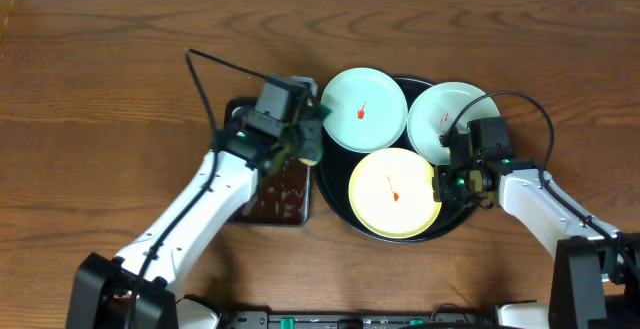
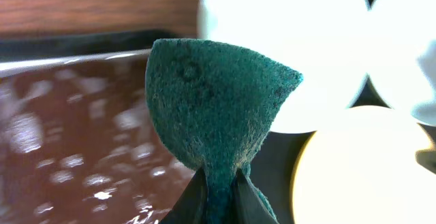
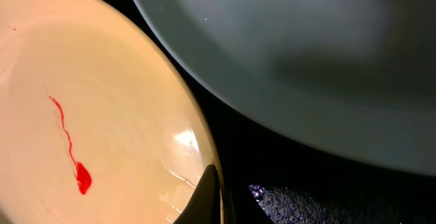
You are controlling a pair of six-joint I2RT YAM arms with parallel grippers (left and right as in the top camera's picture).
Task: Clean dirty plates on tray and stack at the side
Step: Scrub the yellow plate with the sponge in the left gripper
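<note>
The black tray holds three plates. One pale blue-green plate with a red speck lies at its back left, another at its back right. The pale yellow plate with a red smear lies in front. My left gripper is shut on a dark green scouring pad, above the tray's left rim beside the back-left plate. My right gripper is shut on the yellow plate's right rim, one finger on its inner side. The back-right plate lies just beyond it.
A rectangular metal pan of dark reddish liquid stands left of the tray, under my left arm, and fills the left of the left wrist view. Brown wooden table lies all around. A black cable runs behind the left gripper.
</note>
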